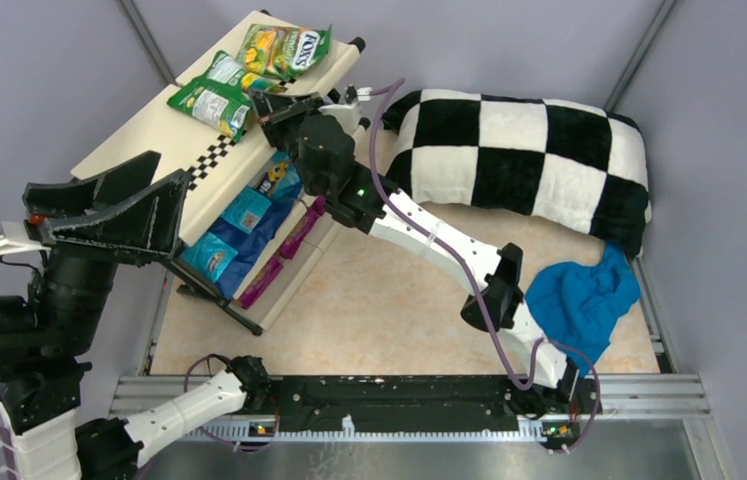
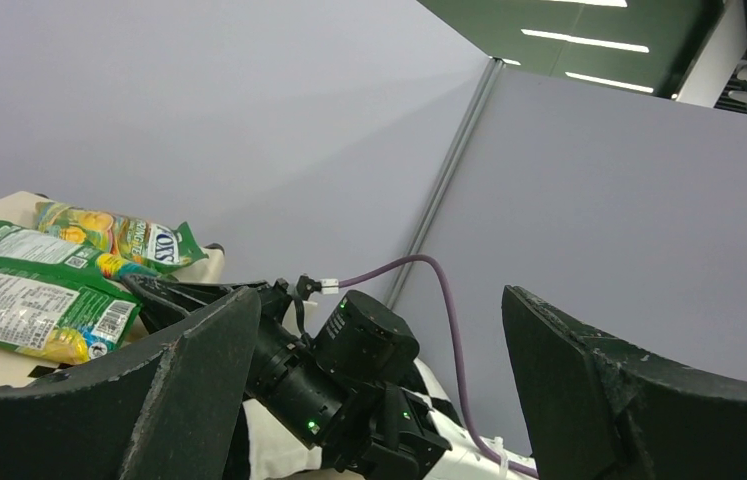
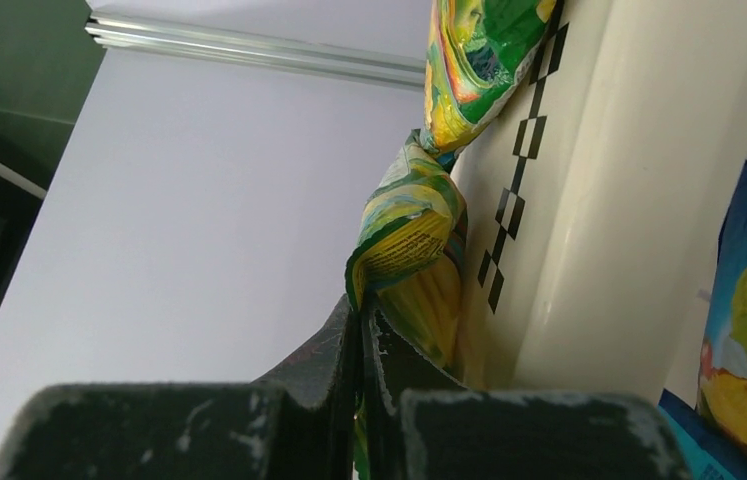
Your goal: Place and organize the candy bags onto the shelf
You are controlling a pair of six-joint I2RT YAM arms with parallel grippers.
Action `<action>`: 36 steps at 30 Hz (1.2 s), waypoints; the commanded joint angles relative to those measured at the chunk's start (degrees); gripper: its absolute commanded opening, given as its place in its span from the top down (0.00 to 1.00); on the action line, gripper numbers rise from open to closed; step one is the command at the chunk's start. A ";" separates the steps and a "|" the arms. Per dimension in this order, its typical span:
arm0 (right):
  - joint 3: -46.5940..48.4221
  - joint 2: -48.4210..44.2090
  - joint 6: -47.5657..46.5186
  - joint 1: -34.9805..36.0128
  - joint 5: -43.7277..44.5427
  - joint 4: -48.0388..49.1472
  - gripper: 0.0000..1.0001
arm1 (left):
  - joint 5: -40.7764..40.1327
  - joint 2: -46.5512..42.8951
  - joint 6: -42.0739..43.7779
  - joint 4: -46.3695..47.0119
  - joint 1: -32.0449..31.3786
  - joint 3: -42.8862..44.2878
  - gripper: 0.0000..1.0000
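The cream shelf [image 1: 134, 135] stands tilted at the left. On its top tier lie the FOX'S candy bag [image 1: 286, 50] and a green-white candy bag [image 1: 211, 98]. My right gripper [image 1: 271, 108] is shut on that green-white bag's yellow corner [image 3: 404, 235] at the tier's checkered edge [image 3: 509, 210]. Blue candy bags [image 1: 246, 212] sit on the middle tier and magenta ones [image 1: 299, 230] on the lowest. My left gripper [image 1: 174, 167] hangs open and empty at the shelf's left end, with the right wrist showing between its fingers [image 2: 199, 370].
A black-and-white checkered pillow [image 1: 529, 150] lies along the back right. A blue cloth [image 1: 579, 295] is bunched beside the right arm's elbow. An aluminium rail [image 1: 409, 385] runs along the near edge, and grey walls close in the sides.
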 commanded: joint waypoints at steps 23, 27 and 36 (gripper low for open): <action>-27.14 -31.20 -34.98 -1.83 -14.30 -10.62 0.17 | 2.05 2.25 -0.74 -0.86 -0.09 1.96 0.03; -43.23 -45.57 -49.62 -1.92 -15.17 -11.64 0.09 | 3.41 4.63 0.31 -3.35 -0.12 4.69 0.02; -52.69 -77.08 -61.41 -2.01 -0.28 -38.51 0.01 | 5.66 7.91 4.29 -0.14 -0.09 4.86 0.01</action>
